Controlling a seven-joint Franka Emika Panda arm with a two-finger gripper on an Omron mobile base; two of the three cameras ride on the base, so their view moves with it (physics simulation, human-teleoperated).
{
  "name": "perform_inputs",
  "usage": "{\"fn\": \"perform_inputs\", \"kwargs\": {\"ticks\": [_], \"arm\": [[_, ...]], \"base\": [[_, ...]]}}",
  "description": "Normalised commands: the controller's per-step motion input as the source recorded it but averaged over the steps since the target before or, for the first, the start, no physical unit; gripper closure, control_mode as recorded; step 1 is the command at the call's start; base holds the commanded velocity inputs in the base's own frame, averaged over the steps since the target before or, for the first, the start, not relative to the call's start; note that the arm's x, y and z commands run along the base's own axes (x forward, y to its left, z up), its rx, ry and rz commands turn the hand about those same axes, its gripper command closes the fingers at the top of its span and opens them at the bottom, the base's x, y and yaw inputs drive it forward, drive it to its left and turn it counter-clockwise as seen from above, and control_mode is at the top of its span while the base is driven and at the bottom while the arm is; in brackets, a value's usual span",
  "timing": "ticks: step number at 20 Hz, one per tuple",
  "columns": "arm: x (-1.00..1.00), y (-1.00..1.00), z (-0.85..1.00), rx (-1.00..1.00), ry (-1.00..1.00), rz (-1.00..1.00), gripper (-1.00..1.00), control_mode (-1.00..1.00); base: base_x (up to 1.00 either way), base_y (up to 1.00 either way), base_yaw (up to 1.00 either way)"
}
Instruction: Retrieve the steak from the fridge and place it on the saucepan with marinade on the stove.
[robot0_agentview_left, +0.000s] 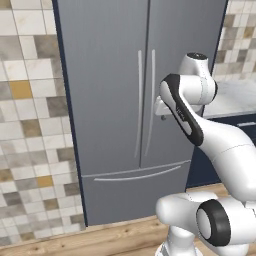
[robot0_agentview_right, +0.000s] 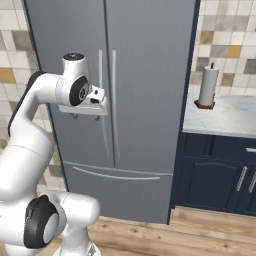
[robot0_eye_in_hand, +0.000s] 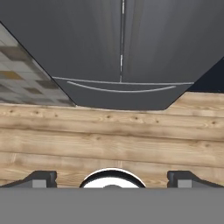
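Steak is presumably behind the shut fridge (robot0_agentview_left: 125, 100) doors; raw meat should be soft, slippery, light, so pinch across its middle. Gripper (robot0_agentview_right: 82, 116) hangs near the handles, fingers (robot0_eye_in_hand: 41, 178) spread wide, holding nothing. Right base view adds a paper-towel roll (robot0_agentview_right: 207, 86) on the surface (robot0_agentview_right: 225, 117); hand view shows the wood floor (robot0_eye_in_hand: 109, 135).

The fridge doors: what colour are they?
Plain grey steel, both shut. The fridge shows best in the right base view.
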Motion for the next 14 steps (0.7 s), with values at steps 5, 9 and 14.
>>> {"fn": "perform_inputs", "kwargs": {"ticks": [5,9,14], "arm": [[0.0,0.0,0.0,0.0,0.0,0.0,-1.0,1.0],[0.0,0.0,0.0,0.0,0.0,0.0,-1.0,1.0],[0.0,0.0,0.0,0.0,0.0,0.0,-1.0,1.0]], "base": [[0.0,-0.01,0.0],[0.0,0.0,0.0],[0.0,0.0,0.0]]}}
